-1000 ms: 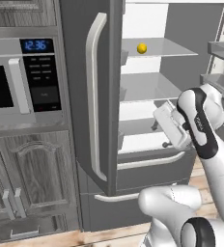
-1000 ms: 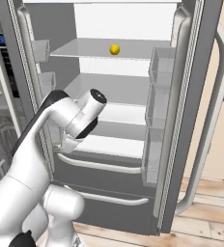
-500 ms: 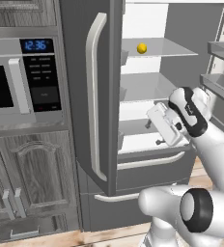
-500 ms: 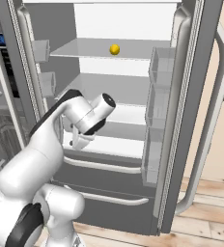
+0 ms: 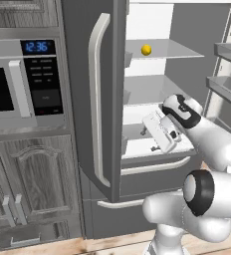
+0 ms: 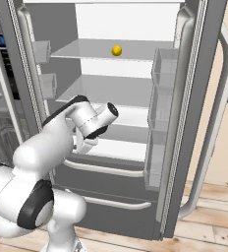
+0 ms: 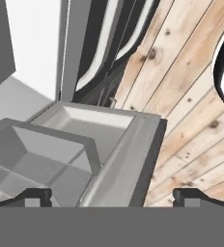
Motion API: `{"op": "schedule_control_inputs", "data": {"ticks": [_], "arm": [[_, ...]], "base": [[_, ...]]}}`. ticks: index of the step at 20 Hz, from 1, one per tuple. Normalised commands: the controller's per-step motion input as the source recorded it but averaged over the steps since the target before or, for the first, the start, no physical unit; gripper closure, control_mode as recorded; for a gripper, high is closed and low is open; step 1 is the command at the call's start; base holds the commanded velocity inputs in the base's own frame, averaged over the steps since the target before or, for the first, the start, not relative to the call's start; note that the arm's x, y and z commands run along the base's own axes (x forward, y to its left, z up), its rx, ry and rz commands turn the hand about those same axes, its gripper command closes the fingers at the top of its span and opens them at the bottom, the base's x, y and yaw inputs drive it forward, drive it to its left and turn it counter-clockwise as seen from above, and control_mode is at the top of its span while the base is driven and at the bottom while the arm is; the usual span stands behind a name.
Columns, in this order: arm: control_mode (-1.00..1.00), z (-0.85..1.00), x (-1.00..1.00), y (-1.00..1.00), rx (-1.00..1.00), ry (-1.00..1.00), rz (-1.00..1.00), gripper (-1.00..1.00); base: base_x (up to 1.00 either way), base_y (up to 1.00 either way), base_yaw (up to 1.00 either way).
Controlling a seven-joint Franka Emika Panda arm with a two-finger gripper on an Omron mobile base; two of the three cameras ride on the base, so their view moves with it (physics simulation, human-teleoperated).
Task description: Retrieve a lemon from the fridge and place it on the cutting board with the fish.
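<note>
So the tall grey French-door fridge point(image 6: 130, 98) is standing with both doors swung wide, white inside with clear shelves, and next to it on the left there's a dark wood-grain cabinet point(image 5: 33, 194) with a built-in microwave point(image 5: 23, 82) above it. The white Franka arm point(image 6: 42, 157) is folded up in front of the lower shelves, with its hand hanging about level with the bottom shelf, just above the drawer handle. The jaws point(image 7: 111, 195) are spread as wide as they go and holding nothing; in the hand view they're pointed down past a grey door bin point(image 7: 99, 140) at the plank floor point(image 7: 191, 96), not at the fruit at all. The small bright yellow round lemon point(image 6: 116, 50) sits alone on the top clear shelf point(image 6: 86, 51), near the front edge. That's the whole thing for the next move, I'd say: the lemon is well above the jaws and deeper in, so the hand has to rise and tip forward. It's round, so no real long axis to line up on.
</note>
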Motion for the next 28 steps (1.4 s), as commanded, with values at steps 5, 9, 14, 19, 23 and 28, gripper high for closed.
{"op": "schedule_control_inputs", "data": {"ticks": [5, 9, 14, 19, 23, 28], "arm": [[-1.0, -0.21, 0.46, 0.3, 0.02, 0.0, 0.03, -1.0], [-1.0, -0.13, 0.45, 0.28, 0.03, 0.0, 0.0, -1.0], [-1.0, -0.08, 0.26, 0.25, 0.1, 0.0, 0.0, -1.0], [-1.0, -0.09, 0.01, 0.38, 0.12, 0.0, 0.0, -1.0], [-1.0, -0.06, 0.0, 0.41, 0.1, 0.0, 0.0, -1.0], [-1.0, -0.01, -0.03, 0.61, 0.08, 0.0, 0.03, -1.0]], "base": [[0.0, 0.0, 0.0], [0.0, 0.0, 0.0], [0.0, 0.0, 0.0], [0.0, 0.0, 0.0], [0.0, 0.0, 0.0], [0.0, 0.0, 0.0]]}}
